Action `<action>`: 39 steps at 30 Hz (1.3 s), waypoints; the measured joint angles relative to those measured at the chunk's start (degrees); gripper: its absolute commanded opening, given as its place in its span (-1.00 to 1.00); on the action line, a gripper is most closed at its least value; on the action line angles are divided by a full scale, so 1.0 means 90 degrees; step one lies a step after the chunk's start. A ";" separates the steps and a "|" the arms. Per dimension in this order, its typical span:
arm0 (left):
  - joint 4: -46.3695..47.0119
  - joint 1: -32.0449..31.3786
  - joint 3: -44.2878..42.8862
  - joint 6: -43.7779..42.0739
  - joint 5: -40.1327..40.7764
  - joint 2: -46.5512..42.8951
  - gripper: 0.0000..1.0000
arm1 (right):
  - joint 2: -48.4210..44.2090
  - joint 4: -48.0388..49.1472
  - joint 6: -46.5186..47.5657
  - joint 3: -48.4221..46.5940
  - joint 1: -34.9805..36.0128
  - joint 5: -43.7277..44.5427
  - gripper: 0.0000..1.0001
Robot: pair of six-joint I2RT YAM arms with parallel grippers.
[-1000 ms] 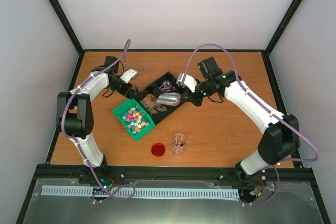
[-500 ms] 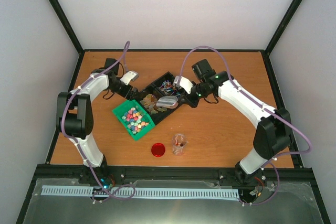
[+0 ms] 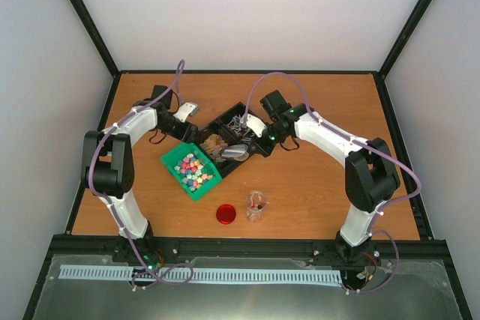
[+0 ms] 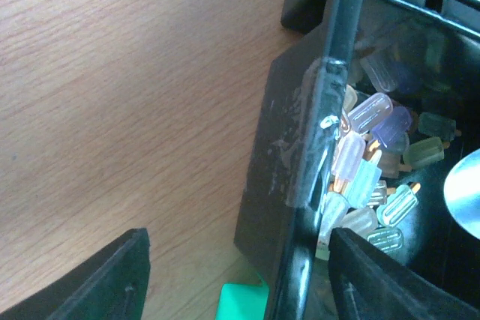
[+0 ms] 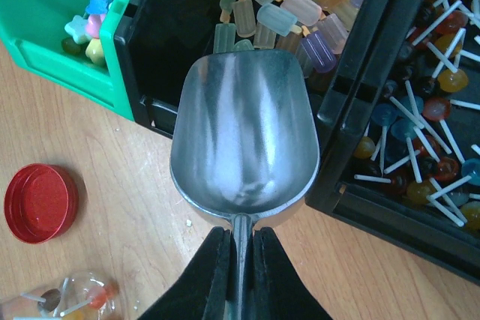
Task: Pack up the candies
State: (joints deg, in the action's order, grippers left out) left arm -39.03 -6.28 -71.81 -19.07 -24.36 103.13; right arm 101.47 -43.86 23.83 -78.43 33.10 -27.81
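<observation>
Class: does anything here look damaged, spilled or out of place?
The black tray has a corner wall that looks scuffed and seemingly patched with clear tape. The red lid lies off, beside the jar.

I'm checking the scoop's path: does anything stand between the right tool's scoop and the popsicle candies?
Nothing visible does. The right tool holds the empty scoop at the black tray, its mouth facing the popsicle candies across bare tray floor.
</observation>
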 measured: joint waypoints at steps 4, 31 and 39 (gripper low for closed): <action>0.0000 -0.0061 -0.0231 0.0034 -0.0078 0.0274 0.01 | 0.0061 0.0005 -0.0092 -0.0097 -0.0121 0.0007 -0.94; 0.0039 -0.0731 -0.1693 0.0172 -0.0189 0.1554 -0.54 | 0.0182 -0.0197 0.0117 -0.1503 -0.1671 0.0877 -0.94; 0.0087 -0.0838 -0.1693 0.0177 0.0019 0.1554 -0.56 | 0.0690 -0.0933 0.0444 -0.2234 -0.1486 0.1275 -0.94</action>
State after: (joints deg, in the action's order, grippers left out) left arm -38.24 -13.82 -87.05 -17.47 -24.18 117.12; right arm 107.68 -52.25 27.83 -98.54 19.73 -16.34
